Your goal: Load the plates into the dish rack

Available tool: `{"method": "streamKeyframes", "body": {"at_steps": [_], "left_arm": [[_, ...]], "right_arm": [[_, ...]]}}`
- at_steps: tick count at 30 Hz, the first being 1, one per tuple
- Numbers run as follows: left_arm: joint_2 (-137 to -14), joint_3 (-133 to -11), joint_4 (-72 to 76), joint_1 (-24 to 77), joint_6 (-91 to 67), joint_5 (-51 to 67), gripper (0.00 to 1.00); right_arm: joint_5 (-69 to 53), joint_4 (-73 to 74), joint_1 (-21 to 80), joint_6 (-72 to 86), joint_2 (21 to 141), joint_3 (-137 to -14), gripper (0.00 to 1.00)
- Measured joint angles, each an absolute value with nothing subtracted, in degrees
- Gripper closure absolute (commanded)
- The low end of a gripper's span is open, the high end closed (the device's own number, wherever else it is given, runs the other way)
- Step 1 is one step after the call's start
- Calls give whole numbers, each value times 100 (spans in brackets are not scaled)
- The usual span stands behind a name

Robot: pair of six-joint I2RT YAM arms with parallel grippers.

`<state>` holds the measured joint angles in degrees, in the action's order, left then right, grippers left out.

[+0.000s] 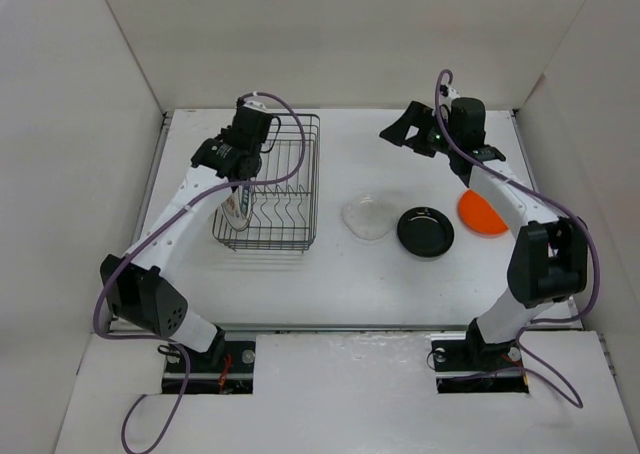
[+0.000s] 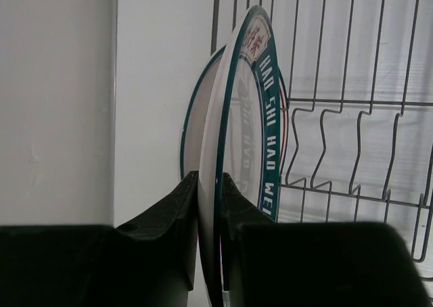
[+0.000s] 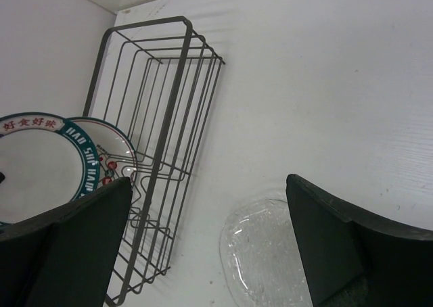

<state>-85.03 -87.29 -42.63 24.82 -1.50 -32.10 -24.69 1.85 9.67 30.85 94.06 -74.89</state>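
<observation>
Two plates stand on edge at the left end of the rack (image 1: 285, 179). My left gripper (image 2: 210, 178) is closed tight on the upper rim of the green-rimmed plate (image 2: 267, 104), holding it upright. The red-marked plate (image 3: 108, 151) stands just beside it; I cannot tell whether they touch. The zigzag prongs to the right of them hold nothing. Right of the rack, the clear plate (image 1: 368, 217) lies flat on the table (image 1: 330, 274), with the black plate (image 1: 425, 231) just beside it. The orange plate (image 1: 478, 214) comes next, partly under my right arm. My right gripper (image 3: 210, 182) hangs above the far side of the table, jaws spread wide, gripping nothing.
</observation>
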Motion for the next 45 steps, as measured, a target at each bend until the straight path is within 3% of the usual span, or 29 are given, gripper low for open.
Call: {"method": "streamKeyframes", "body": {"at_steps": [9,16,17,18,20,22,25,27,28,29,33,39,45], "left_arm": [[-8503,-8195,-3839,2370,-82,-2775,99],[-8562,-7725,-3564,2200,-54,-2493,82],[-8573,-7682,-3533,2200,-43,-2477,78],[-8582,-7653,-3511,2200,-25,-2460,66],[-8600,-7644,-3476,2174,23,-2414,58],[-8608,-7644,-3411,2139,38,-2392,40],[-8611,-7658,-3347,2104,43,-2272,27],[-8621,-7734,-3398,2108,64,-2161,9],[-8632,-7813,-3446,2119,62,-2093,0],[-8643,-7937,-3524,2126,69,-2027,0],[-8735,-8962,-3968,2128,108,-1772,0],[-8748,-10790,-4366,2189,137,-1470,0],[-8759,-11535,-4644,2241,148,-1269,0]], "right_arm": [[-2554,213,926,2991,9356,-7489,0],[-2735,578,814,2137,9730,-7765,0],[-2836,727,781,1927,9896,-7894,0],[-2950,928,751,1634,10110,-8051,0],[-3096,1284,720,1072,10516,-8302,0],[-3068,1645,711,633,10781,-8346,0],[-2943,2147,711,180,11006,-8346,9],[-2816,2370,742,-8,11041,-8344,12],[-2746,2445,757,-75,11041,-8344,19],[-2709,2453,803,-143,11039,-8344,19],[-2611,2528,972,-287,11039,-8298,44],[-2510,2587,1188,-349,11196,-8193,51],[-2440,2670,1297,-366,11421,-8106,53]]}}
